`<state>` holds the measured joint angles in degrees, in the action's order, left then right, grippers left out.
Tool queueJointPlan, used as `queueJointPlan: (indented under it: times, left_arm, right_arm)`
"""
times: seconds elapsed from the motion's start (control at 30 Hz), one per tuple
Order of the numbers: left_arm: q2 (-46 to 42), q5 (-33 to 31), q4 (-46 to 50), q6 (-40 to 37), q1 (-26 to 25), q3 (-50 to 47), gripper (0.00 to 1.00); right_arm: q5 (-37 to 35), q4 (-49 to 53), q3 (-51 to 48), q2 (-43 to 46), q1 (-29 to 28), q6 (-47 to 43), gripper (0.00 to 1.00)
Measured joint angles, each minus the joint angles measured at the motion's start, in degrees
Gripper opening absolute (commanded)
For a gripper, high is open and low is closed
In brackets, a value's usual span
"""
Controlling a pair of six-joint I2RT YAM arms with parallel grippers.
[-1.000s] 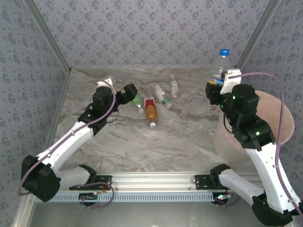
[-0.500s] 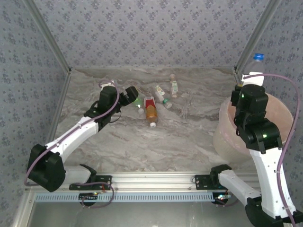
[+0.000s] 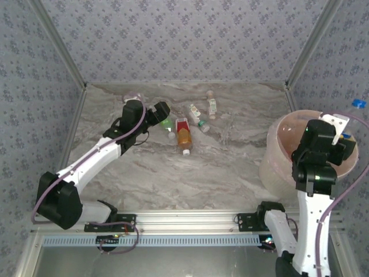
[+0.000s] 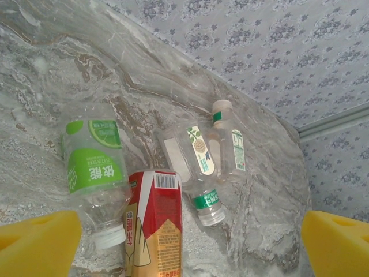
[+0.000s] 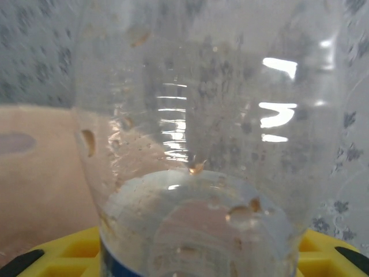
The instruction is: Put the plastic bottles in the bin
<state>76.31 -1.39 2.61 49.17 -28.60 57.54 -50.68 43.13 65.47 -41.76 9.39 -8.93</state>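
Several plastic bottles lie in a cluster at the back of the table: a green-labelled one point(image 3: 166, 122) point(image 4: 92, 164), a red and orange one point(image 3: 183, 134) point(image 4: 154, 225), and two clear ones point(image 4: 196, 167) point(image 4: 228, 141). My left gripper point(image 3: 157, 112) point(image 4: 187, 245) hovers just left of them, open, with its yellow fingertips point(image 4: 34, 242) wide apart and nothing between them. My right gripper point(image 3: 343, 130) point(image 5: 196, 257) is opening slightly around a clear bottle point(image 5: 202, 144) with a blue cap point(image 3: 358, 103). It holds the bottle over the right side of the pale pink bin point(image 3: 277, 135) point(image 5: 34, 173).
Patterned walls enclose the marble table point(image 3: 219, 167) on three sides, with metal corner posts point(image 3: 305, 43) at the back. The bin stands against the right wall. The arm bases sit on a rail point(image 3: 184, 222) at the front.
My right arm swung right and forward from the back corner, carrying the blue-capped bottle over the bin. My left gripper edged closer to the bottle cluster, still open.
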Motion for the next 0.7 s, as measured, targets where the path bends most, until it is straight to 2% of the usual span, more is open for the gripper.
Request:
queueJointPlan:
  times: [0.07,0.17,0.3,0.7]
  left_arm:
    - [0.13,0.28,0.57,0.02,0.09,0.33,0.98]
    - [0.37,0.52,0.79,0.02,0.11,0.96,0.98]
    - [0.5,0.74,0.87,0.44,0.11,1.05,0.98]
    - [1.18,0.94,1.36,1.51,0.11,1.05,0.98]
  right_arm:
    - [1.88,-1.44,-2.84,0.04,3.23,-0.37,0.55]
    - [3.76,-3.17,-6.08,0.04,6.38,-0.96,0.69]
    - [5.22,-4.24,-7.69,0.13,7.39,-1.84,0.85]
    - [10.08,-5.64,-7.65,0.52,7.41,-1.88,0.92]
